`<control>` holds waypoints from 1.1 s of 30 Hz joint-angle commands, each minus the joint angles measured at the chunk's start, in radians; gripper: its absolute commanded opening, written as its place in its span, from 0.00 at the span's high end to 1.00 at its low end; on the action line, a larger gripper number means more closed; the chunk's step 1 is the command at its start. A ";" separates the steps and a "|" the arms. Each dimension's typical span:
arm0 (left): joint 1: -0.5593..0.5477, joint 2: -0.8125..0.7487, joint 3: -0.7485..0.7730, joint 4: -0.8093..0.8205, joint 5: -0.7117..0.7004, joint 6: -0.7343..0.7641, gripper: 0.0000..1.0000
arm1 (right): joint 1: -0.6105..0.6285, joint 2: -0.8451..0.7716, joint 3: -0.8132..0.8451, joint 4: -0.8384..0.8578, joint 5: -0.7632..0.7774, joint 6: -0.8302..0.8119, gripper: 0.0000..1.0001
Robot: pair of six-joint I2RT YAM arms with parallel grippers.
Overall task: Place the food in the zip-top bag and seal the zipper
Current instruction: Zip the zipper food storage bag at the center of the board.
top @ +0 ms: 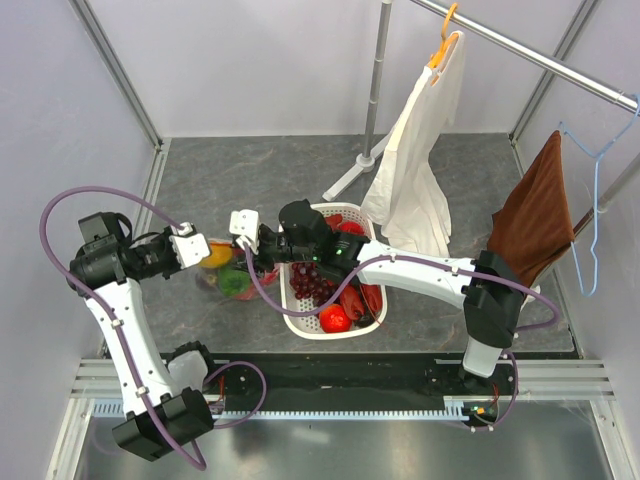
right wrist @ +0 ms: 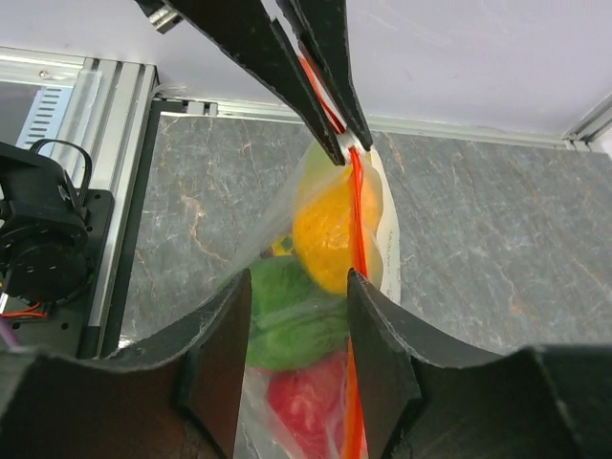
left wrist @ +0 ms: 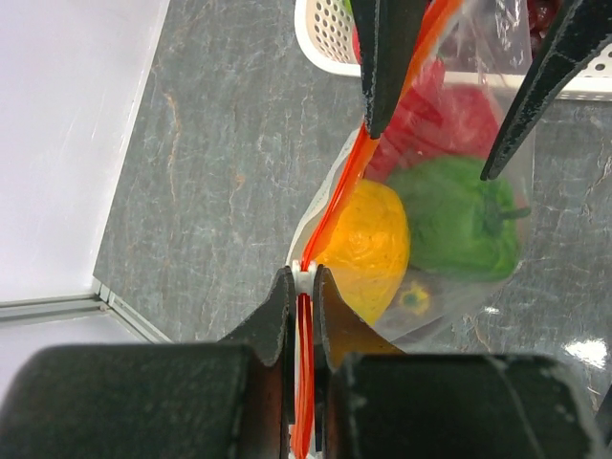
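Left gripper (left wrist: 302,278) clamped on one end of the zipper (left wrist: 349,177); right gripper (right wrist: 298,287) spread wide around the zip-top bag (left wrist: 449,287).

In the left wrist view the orange-red strip runs from the pinched fingers at bottom centre up to the top of the frame, lying against one finger of the right gripper (its other finger stands well apart at upper right). Inside the bag sit a yellow piece (left wrist: 368,244), a green pepper (left wrist: 454,220) and a red piece (left wrist: 449,115). In the top view the bag lies just left of the white basket (top: 297,322), which holds grapes (top: 308,283) and a red round fruit (top: 335,318).
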 commanded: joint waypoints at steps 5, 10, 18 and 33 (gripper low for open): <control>0.002 0.022 0.044 -0.070 0.059 -0.016 0.98 | -0.004 -0.014 0.085 0.002 -0.030 -0.060 0.48; 0.002 0.033 0.056 -0.094 0.059 -0.010 0.98 | -0.002 0.029 0.102 -0.013 -0.004 -0.027 0.49; 0.002 0.019 0.049 -0.113 0.059 0.015 0.98 | -0.004 0.079 0.156 -0.079 0.076 -0.030 0.52; 0.002 0.112 0.098 -0.124 -0.060 -0.063 0.98 | -0.021 0.004 0.076 -0.156 0.065 -0.081 1.00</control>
